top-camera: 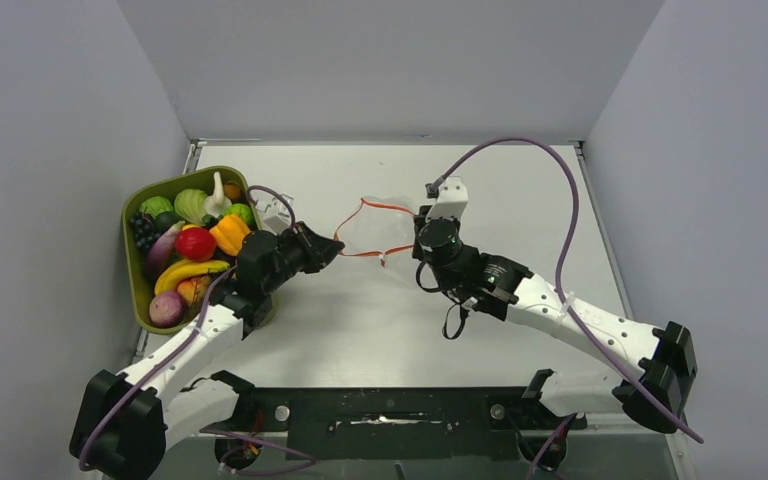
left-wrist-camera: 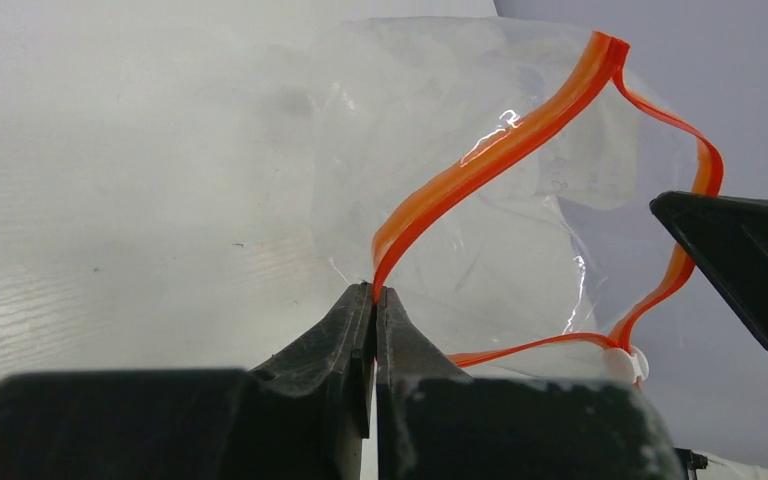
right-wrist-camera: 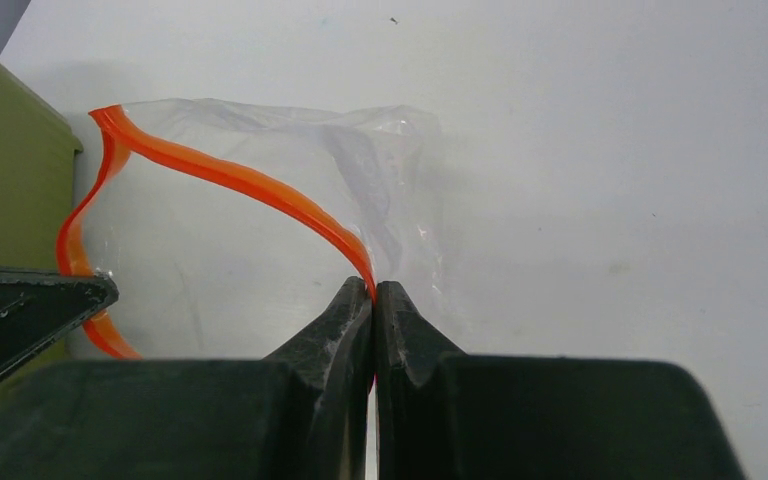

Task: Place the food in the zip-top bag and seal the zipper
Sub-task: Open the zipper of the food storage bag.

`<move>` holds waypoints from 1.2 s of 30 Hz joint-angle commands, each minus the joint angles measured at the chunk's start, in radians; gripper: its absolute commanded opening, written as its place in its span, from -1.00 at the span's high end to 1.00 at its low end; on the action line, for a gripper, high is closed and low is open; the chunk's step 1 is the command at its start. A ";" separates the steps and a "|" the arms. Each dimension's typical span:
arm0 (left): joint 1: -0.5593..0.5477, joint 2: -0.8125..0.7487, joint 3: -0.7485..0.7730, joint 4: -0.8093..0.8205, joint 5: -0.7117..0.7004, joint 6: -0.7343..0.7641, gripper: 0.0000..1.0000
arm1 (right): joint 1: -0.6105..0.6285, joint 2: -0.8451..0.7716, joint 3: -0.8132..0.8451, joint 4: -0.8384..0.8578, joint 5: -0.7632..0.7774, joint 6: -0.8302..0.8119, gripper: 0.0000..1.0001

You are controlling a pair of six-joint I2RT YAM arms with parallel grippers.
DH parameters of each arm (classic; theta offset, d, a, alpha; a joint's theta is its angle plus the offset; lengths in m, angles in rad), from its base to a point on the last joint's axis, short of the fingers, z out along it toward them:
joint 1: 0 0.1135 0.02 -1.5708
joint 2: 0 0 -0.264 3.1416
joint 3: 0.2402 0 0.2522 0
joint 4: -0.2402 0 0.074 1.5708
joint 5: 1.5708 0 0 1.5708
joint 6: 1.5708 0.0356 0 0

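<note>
Overhead only, food (top-camera: pixel 195 243) in tray (top-camera: pixel 138 300)

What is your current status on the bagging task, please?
Left gripper and right gripper shut on zipper. Bag mouth open, empty. Food in tray. Nothing blocking.

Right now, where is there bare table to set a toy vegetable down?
Bare table lies between the zip-top bag and the near edge, and along the far edge behind the bag. The far right corner is free too. Crowded: the left, where the green tray full of food sits beside the left arm.
</note>
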 commanded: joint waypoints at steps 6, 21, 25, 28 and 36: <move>-0.001 0.001 0.041 0.036 0.032 -0.024 1.00 | 0.020 -0.024 -0.032 0.108 -0.048 -0.028 1.00; 0.001 -0.124 0.081 -0.087 0.029 0.063 -0.31 | 0.024 -0.028 -0.032 0.072 -0.076 -0.056 1.00; 0.001 -0.140 0.141 -0.194 -0.052 0.104 -0.46 | 0.020 -0.044 -0.025 0.017 -0.065 -0.046 1.00; 0.002 -0.156 0.179 -0.260 -0.142 0.129 -0.47 | 0.022 -0.054 -0.009 -0.027 -0.071 -0.035 1.00; 0.004 -0.191 0.246 -0.404 -0.464 0.291 -0.51 | 0.025 -0.083 -0.050 -0.023 -0.099 0.003 1.00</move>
